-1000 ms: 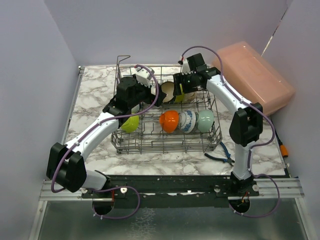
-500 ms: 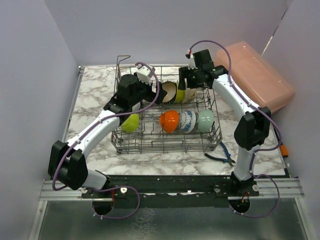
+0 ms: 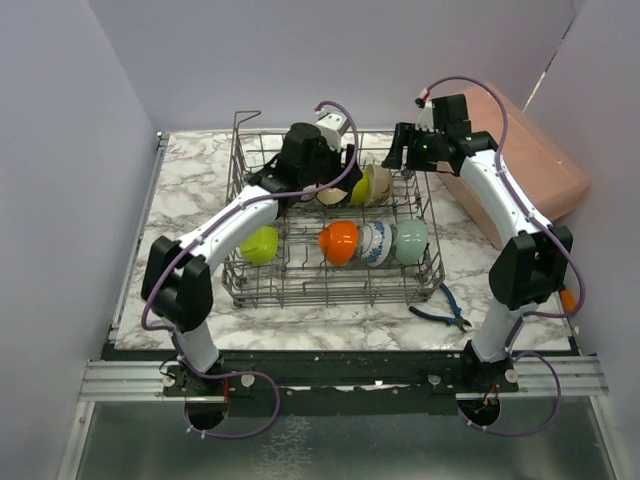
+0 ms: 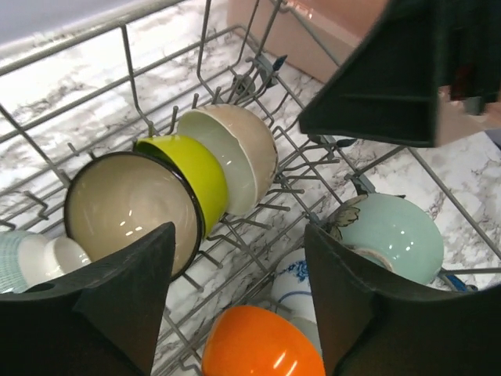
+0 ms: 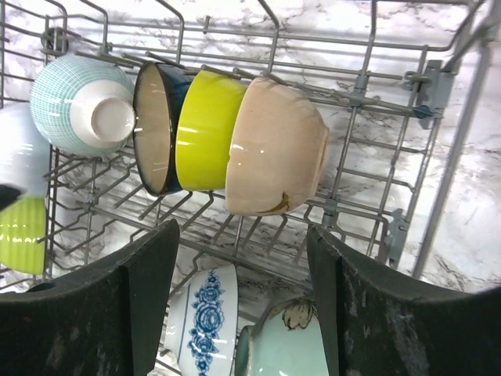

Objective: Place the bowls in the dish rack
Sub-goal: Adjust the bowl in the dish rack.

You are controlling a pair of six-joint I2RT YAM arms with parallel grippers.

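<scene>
Two grippers: the left gripper (image 4: 239,235) and the right gripper (image 5: 243,231) each stand with fingers wide apart and nothing between them (both look down into the dish rack (image 3: 330,287)).
Ahead of the left jaws: the dark teal bowl (image 4: 129,207), the yellow-green bowl (image 4: 192,166) and the beige bowl (image 4: 249,149) stand on edge in a touching row, propped in the tines just past the fingertips.
Under the left jaws: the orange bowl (image 4: 258,345) lies below the gap. The blue-flowered white bowl (image 4: 291,286) sits just beside one finger, and the mint green bowl (image 4: 387,235) is beyond that same finger.
Ahead of the right jaws: the same row stands beyond the gap, with a teal-checked bowl (image 5: 82,102) at the dark teal end, foot outward. The lime green bowl (image 5: 17,223) sits out past one finger.
Hidden or cut off: the frame edge cuts the orange bowl. A white bowl (image 5: 14,149) shows only as a sliver. From above, the left fingers are partly covered by their own wrist. The right arm partly hides the pink plastic box (image 3: 520,160).
Markings: blue flowers on the white bowl, and a flower sprig on the mint green bowl's side.
</scene>
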